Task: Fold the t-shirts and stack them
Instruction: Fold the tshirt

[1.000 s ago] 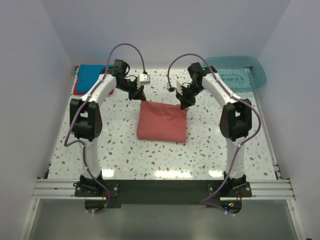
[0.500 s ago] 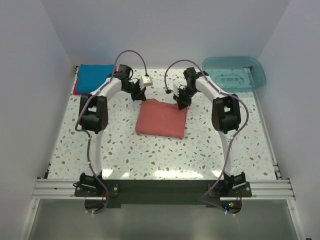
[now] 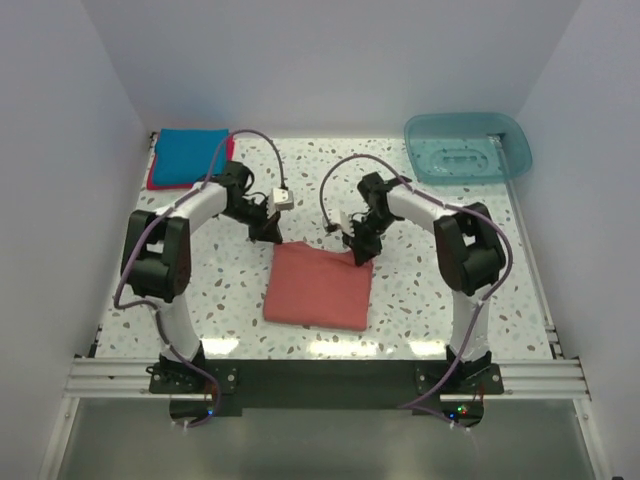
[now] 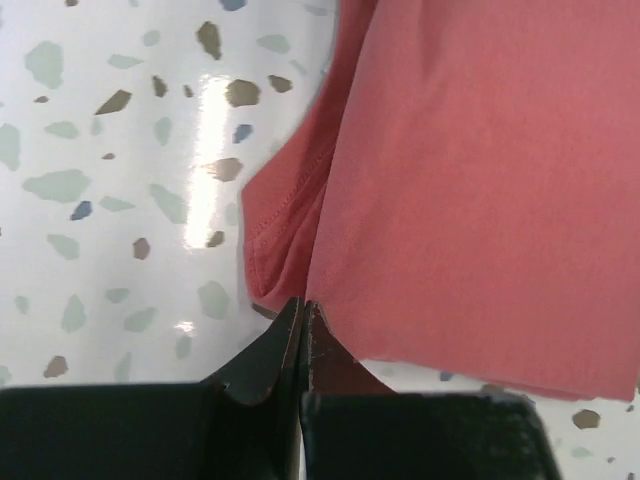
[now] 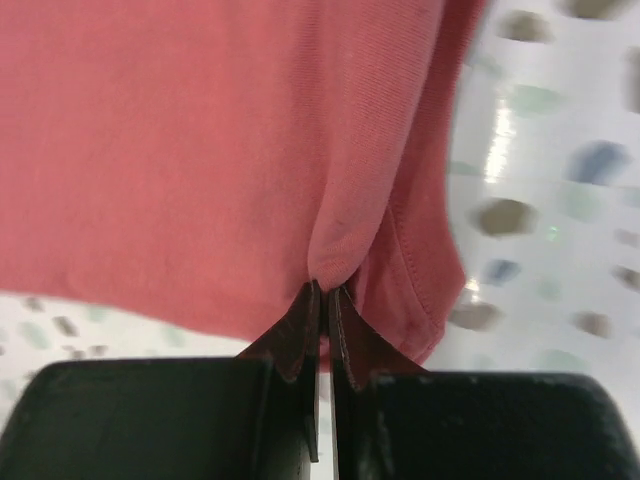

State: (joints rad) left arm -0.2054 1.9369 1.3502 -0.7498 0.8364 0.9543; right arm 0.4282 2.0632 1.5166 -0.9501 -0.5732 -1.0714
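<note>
The salmon-red t-shirt (image 3: 318,285) lies folded into a rectangle at the table's middle. My left gripper (image 3: 272,232) is shut on its far left corner. In the left wrist view the jaws (image 4: 303,305) meet at the cloth's edge (image 4: 480,180). My right gripper (image 3: 357,250) is shut on the far right corner. In the right wrist view a pinch of cloth (image 5: 200,150) sits between the fingertips (image 5: 325,292). The bright blue t-shirt (image 3: 190,155) lies folded on the crimson-pink t-shirt (image 3: 152,181) at the far left corner.
A translucent teal plastic tub (image 3: 467,150) stands at the far right corner. The speckled tabletop (image 3: 450,300) has white walls at the left, back and right. The arms' bases sit on the black rail (image 3: 320,380) at the near edge.
Both grippers have moved toward the near edge, and the salmon-red t-shirt has slid with them, away from the back of the table.
</note>
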